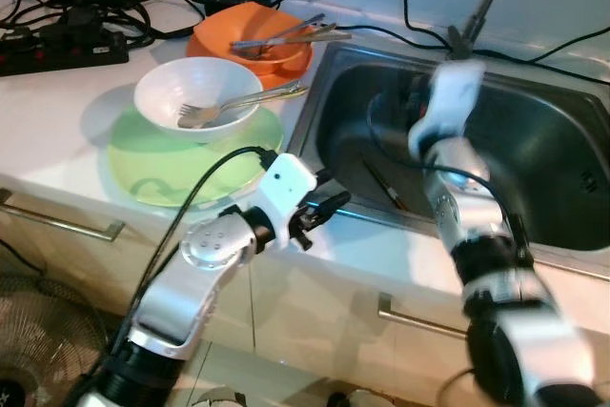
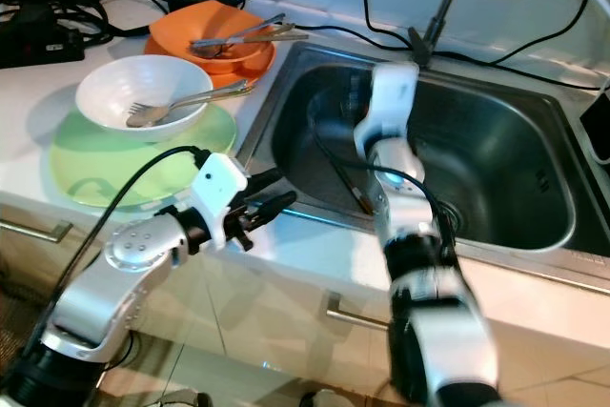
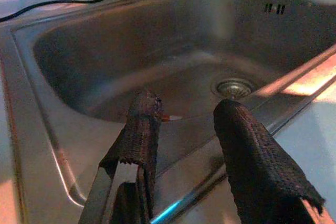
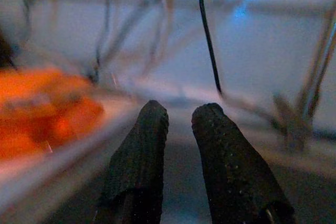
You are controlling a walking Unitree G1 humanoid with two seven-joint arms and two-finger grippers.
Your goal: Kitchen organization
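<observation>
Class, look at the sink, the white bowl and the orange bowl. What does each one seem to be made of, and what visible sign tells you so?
Sink: probably stainless steel; grey, brushed sheen.
White bowl: ceramic or melamine; smooth and glossy.
Orange bowl: likely plastic; bright, even colour.

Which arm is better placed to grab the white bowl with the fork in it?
Probably left. The left claw hangs open at the counter edge beside the green plate under the white bowl; the right claw is over the sink.
</observation>
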